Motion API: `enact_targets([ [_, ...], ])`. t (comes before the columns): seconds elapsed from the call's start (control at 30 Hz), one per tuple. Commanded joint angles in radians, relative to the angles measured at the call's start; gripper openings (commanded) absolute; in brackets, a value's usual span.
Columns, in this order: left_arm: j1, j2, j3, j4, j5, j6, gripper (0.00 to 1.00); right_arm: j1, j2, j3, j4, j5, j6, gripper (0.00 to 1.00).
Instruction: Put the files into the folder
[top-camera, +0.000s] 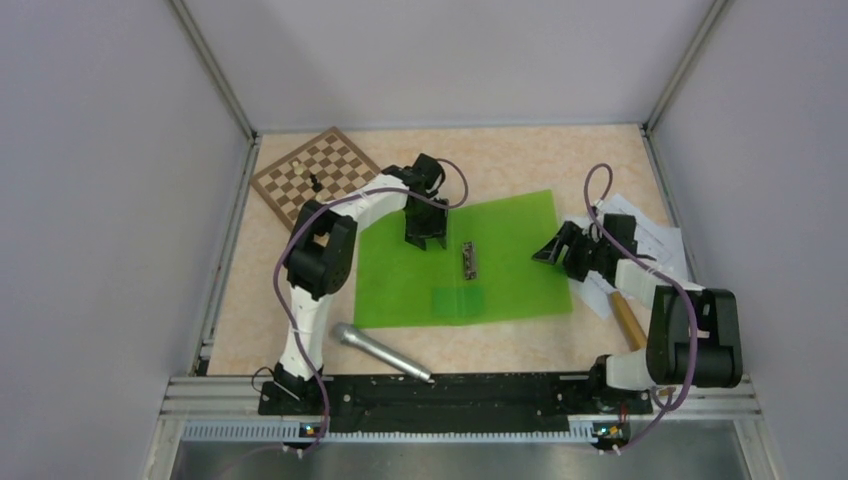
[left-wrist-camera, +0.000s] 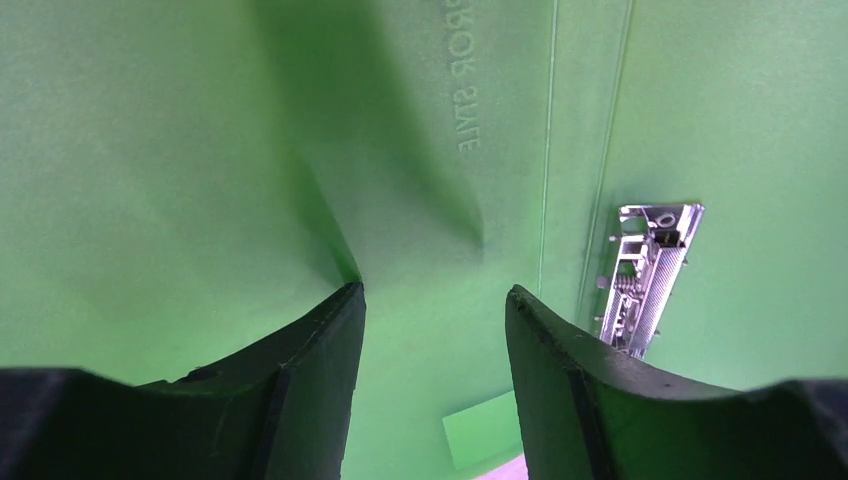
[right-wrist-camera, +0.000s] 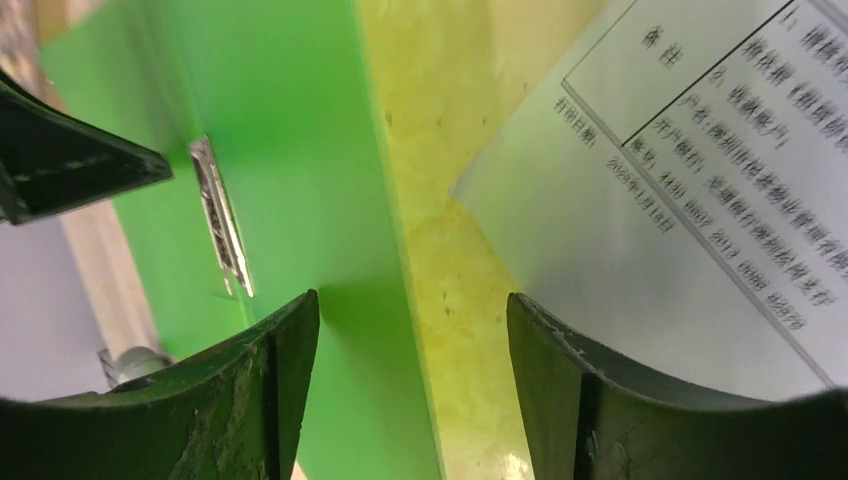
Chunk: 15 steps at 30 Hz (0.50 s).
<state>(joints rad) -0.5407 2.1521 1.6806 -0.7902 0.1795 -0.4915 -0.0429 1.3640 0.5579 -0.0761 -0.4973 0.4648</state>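
Right wrist shows right gripper (right-wrist-camera: 412, 300), jaws apart, over the edge of the folder (right-wrist-camera: 290, 150), bare table (right-wrist-camera: 430, 150) between it and files (right-wrist-camera: 680, 200); left gripper (left-wrist-camera: 435, 290) gapes mid-folder.

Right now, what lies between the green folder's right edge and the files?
Only a bare strip of table. The folder and the files lie apart, not touching. The right wrist view shows this.
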Motion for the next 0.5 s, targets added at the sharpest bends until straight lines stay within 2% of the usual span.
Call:
enact_targets([
  [0.0,0.004,0.032,0.066,-0.003,0.018,0.042,0.59,-0.109,0.034,0.017,0.153,-0.222,0.009,0.66],
  [0.2,0.013,0.07,0.09,0.001,0.035,0.055,0.59,-0.147,0.068,0.019,0.163,-0.364,-0.011,0.57],
  [0.33,0.012,0.088,0.108,0.003,0.049,0.056,0.59,-0.147,0.064,0.01,0.193,-0.391,0.029,0.38],
  [0.47,0.012,0.097,0.119,0.032,0.107,0.044,0.58,-0.146,0.039,-0.004,0.194,-0.425,0.06,0.37],
])
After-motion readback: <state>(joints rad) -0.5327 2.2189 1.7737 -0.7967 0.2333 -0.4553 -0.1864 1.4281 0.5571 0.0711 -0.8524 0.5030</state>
